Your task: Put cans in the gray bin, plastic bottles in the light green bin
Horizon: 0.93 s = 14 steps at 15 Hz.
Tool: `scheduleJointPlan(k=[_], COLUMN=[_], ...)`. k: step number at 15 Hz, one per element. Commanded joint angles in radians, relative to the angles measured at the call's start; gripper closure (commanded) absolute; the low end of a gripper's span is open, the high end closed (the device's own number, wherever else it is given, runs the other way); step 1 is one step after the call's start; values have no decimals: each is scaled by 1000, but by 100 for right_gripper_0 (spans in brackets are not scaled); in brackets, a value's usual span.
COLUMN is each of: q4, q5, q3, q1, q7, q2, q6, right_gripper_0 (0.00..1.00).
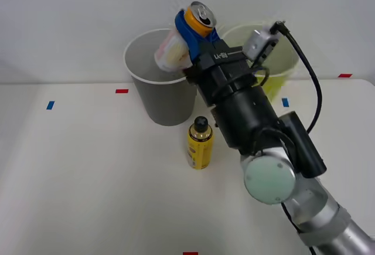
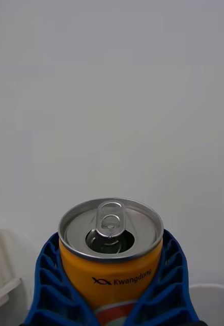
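My right gripper (image 1: 195, 25) is shut on the orange-yellow can (image 1: 200, 16), holding it tilted above the gray bin (image 1: 166, 107), over the right side of its opening. The can's silver pull-tab top points up and away, and its pale lower end hangs over the bin's mouth. In the right wrist view the blue ribbed fingers (image 2: 47, 285) clamp both sides of the can (image 2: 111, 254). The light green bin (image 1: 285, 66) stands to the right of the gray one, partly behind my arm. A yellow plastic bottle (image 1: 200, 146) with a black cap stands upright on the table just in front of the gray bin.
Red tape marks (image 1: 121, 91) and blue tape marks (image 1: 50, 105) dot the white table. A white wall rises right behind the bins. My forearm, with its wrist camera and black cable (image 1: 307, 61), stretches from the lower right across the front of the green bin.
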Motion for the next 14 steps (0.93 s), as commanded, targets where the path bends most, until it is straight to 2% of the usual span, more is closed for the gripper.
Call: scheduleJointPlan(k=[1,4,7,11,14], q4=[154,229,352,497,525], q5=[33,75,115,130,145], q3=[-37,-86,-95,-95,-95], q1=[-115,-193,-273,-391,-411], q7=[4,5,5,7,11], q2=[73,105,145,150,139], q6=[11,107,119,119,121], right_gripper_0=[100,100,100,100,100])
